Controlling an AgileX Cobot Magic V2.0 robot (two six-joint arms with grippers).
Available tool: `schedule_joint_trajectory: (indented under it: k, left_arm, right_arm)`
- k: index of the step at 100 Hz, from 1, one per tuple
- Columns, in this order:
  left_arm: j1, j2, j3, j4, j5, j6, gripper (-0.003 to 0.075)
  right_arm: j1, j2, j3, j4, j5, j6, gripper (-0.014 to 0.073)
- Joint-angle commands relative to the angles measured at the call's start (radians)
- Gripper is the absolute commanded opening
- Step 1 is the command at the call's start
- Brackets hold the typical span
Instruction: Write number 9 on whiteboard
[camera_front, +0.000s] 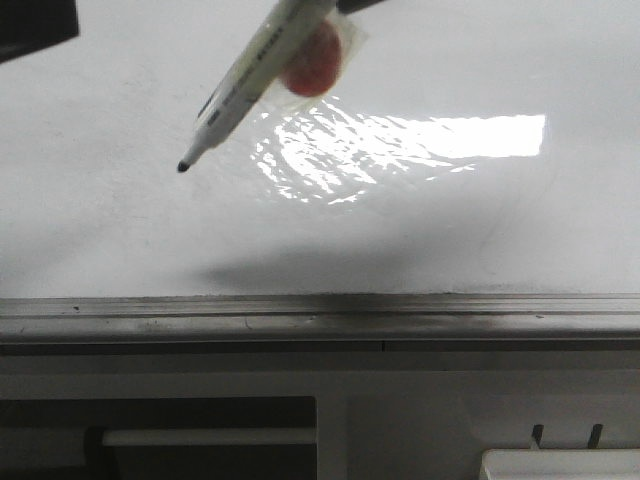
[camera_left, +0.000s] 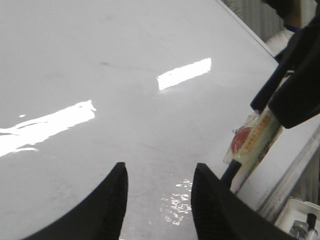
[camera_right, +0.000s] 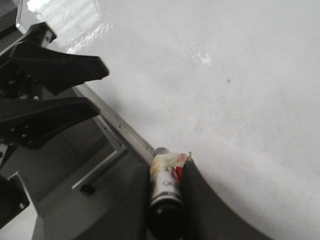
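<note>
While the right gripper (camera_right: 167, 197) pinches the white marker pen with printed barrel and black tip (camera_front: 245, 75), its fingers pressed against the barrel on both sides, the risk sits at the nib: in the front view it hangs just over the large glossy white whiteboard (camera_front: 120, 220), and I cannot tell whether it touches. Lowered too lightly, the stroke would skip; pressed too hard at this slant, the pen could slide in the grasp and smear the loop. A red round sticker under crumpled clear tape (camera_front: 315, 60) wraps the barrel near the grip. No number 9 is visible on the board yet, only a bright glare patch (camera_front: 440, 135). Its grey metal rail (camera_front: 320, 318) runs along the near edge. The left gripper (camera_left: 157, 200) hovers beside it, spread and empty.
</note>
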Motion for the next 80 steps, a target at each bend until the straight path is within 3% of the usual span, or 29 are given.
schedule_joint_trajectory:
  k: [1, 20, 49, 66, 80]
  left_arm:
    - [-0.005, -0.052, -0.027, -0.067, -0.006, -0.012, 0.0284]
    - [-0.005, -0.064, -0.027, -0.077, 0.031, -0.012, 0.0284]
    - [-0.005, -0.059, -0.027, -0.088, 0.033, -0.013, 0.0283]
    - [-0.005, -0.059, -0.027, -0.088, 0.033, -0.013, 0.0283]
    - [-0.005, -0.059, -0.027, -0.088, 0.033, -0.013, 0.0283]
  right_arm:
    - [-0.056, -0.011, -0.077, -0.005, -0.065, -0.011, -0.0050]
    - [-0.168, 0.038, -0.173, -0.005, 0.013, -0.011, -0.0050]
    - [-0.227, 0.153, -0.297, -0.009, 0.041, -0.011, -0.0050]
    - [-0.217, 0.261, -0.374, -0.014, 0.035, -0.013, -0.0050]
    - [-0.173, 0.337, -0.386, -0.010, 0.126, -0.019, -0.0050]
